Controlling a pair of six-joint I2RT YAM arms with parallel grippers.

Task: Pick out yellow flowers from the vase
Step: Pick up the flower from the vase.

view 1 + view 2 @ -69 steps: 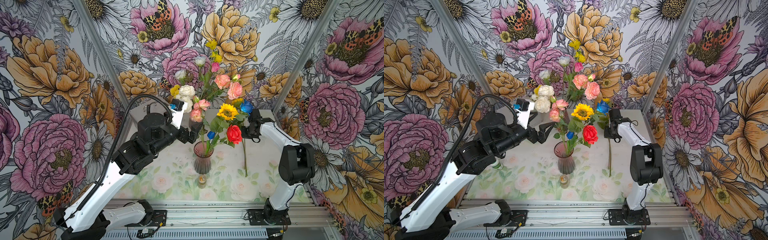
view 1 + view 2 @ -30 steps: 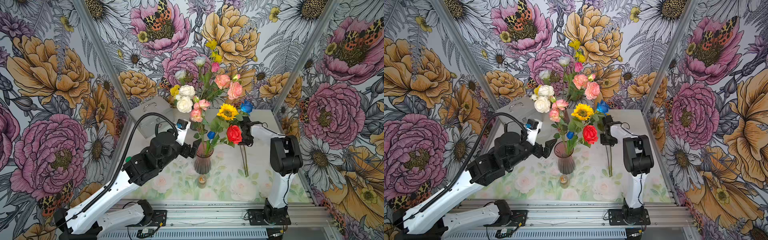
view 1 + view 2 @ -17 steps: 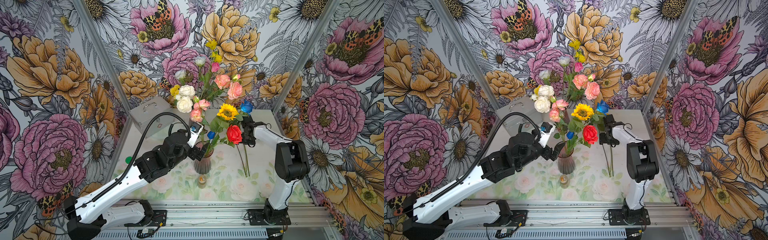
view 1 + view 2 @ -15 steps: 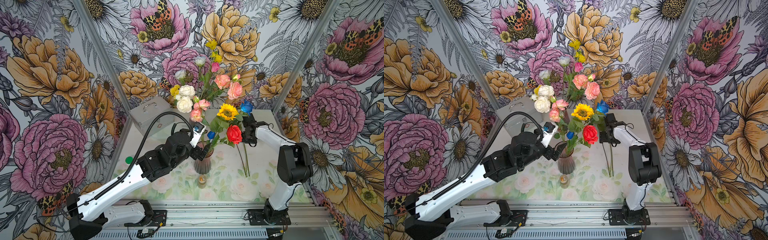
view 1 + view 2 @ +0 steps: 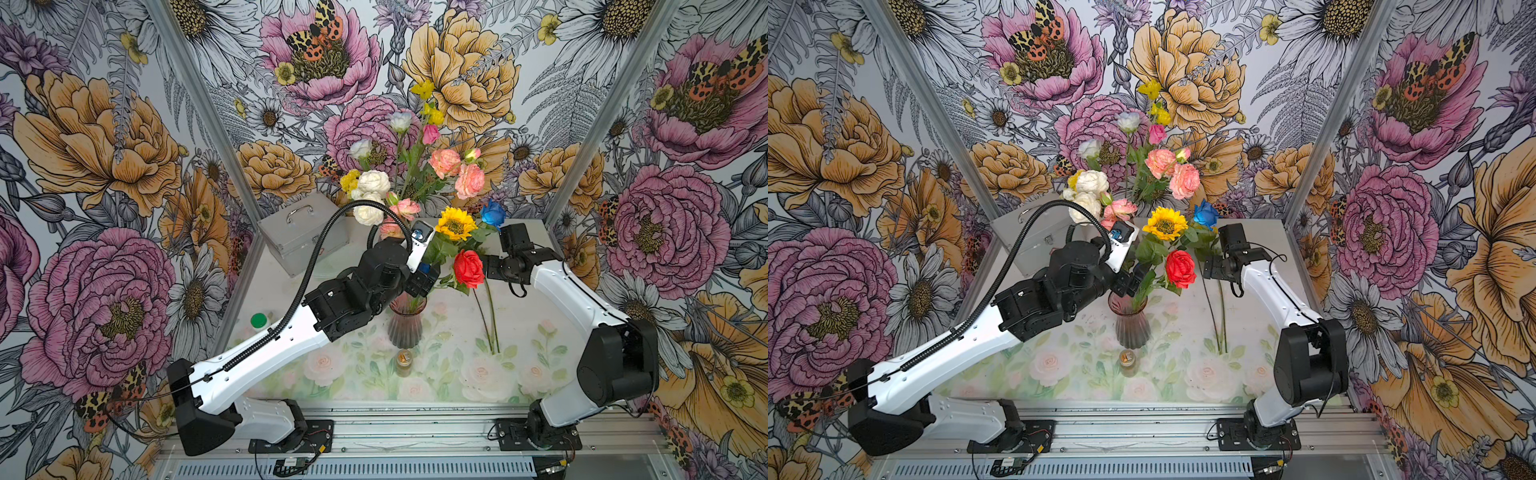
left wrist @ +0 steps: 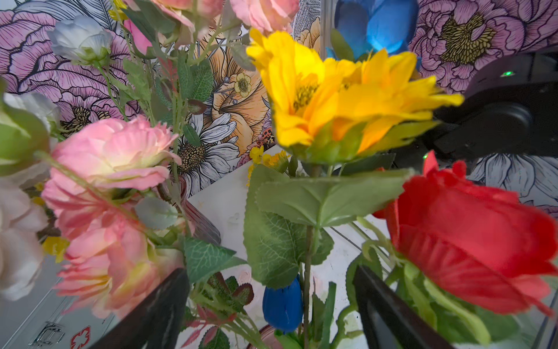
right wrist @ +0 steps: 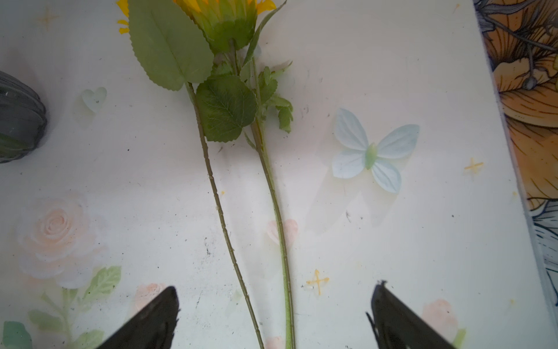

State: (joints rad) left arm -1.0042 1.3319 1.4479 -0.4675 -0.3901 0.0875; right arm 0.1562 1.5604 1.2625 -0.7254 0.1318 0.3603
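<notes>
The table [image 5: 353, 370] is a white sheet printed with pale roses, leaves and a light blue butterfly, and it is a little scuffed with dark specks. The walls around it carry wallpaper [image 5: 104, 137] with very big drawn peonies and daisies. In the back left corner sits a silver metal case [image 5: 303, 237] with a handle. A small jar [image 5: 404, 357] stands between the vase and the front edge.

The vase [image 5: 405, 328] is of ribbed, pinkish glass, narrow at the neck, and it stands near the middle of the table. Fabric flowers on green plastic stems rise out of it: a sunflower [image 5: 455, 224] with a dark centre, a red rose [image 5: 468, 268] and a blue rose [image 5: 493, 212]. Behind them, among white and pink blooms, are a small yellow spray [image 5: 350, 179] and tall yellow heads [image 5: 423, 88].

The left gripper [image 6: 270, 272] is just above the vase mouth. Its black jaws are wide apart, and the sunflower's thin stem passes between them without touching either. The right gripper [image 7: 275, 287] hovers low over the table, between the vase and the right edge, with jaws wide and holding nothing. Under it a second sunflower [image 7: 229, 33] lies flat, and two more stems lie just beside it. The heads of those stems I cannot see.
</notes>
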